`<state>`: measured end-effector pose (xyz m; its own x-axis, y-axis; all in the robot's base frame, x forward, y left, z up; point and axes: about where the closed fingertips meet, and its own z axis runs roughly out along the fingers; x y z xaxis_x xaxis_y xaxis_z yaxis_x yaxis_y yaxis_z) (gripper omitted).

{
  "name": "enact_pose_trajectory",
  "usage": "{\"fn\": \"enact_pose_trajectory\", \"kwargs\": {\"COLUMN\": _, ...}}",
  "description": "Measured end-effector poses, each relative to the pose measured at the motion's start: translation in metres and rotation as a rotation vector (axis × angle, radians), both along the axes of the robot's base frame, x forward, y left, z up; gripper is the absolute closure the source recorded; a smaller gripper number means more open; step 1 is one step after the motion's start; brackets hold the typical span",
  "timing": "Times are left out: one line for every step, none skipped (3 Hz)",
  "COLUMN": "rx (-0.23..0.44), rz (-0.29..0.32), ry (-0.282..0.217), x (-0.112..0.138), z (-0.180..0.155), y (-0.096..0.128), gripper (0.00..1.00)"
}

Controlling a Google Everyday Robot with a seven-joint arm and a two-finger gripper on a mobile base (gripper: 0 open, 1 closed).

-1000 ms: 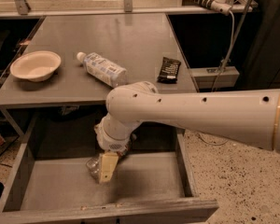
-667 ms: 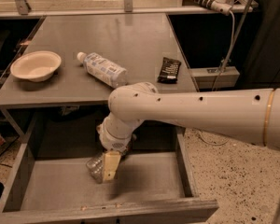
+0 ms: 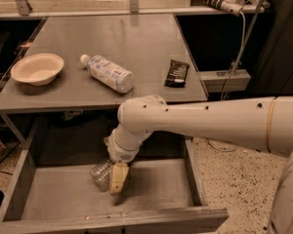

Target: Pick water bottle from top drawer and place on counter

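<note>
Top drawer [image 3: 49, 199] open. Gripper [image 3: 115, 182] is down inside it, against the water bottle [image 3: 100, 172] on the drawer floor; whether it grips, cannot tell. Arm [image 3: 195, 123] overhangs the drawer. Counter [image 3: 136, 38] behind carries a bowl [image 3: 37, 68], a labelled bottle [image 3: 109, 73] lying flat, and a dark packet [image 3: 177, 73].
</note>
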<state>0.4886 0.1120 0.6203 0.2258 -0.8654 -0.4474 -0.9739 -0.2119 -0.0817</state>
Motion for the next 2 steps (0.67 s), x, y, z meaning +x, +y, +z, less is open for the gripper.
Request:
{"fn": "enact_pose_trajectory", "kwargs": {"rx": 0.0, "rz": 0.0, "ry": 0.0, "x": 0.0, "z": -0.0001, "y": 0.0001, "gripper": 0.19}}
{"fn": "enact_pose_trajectory", "kwargs": {"rx": 0.0, "rz": 0.0, "ry": 0.0, "x": 0.0, "z": -0.0001, "y": 0.0001, "gripper": 0.42}}
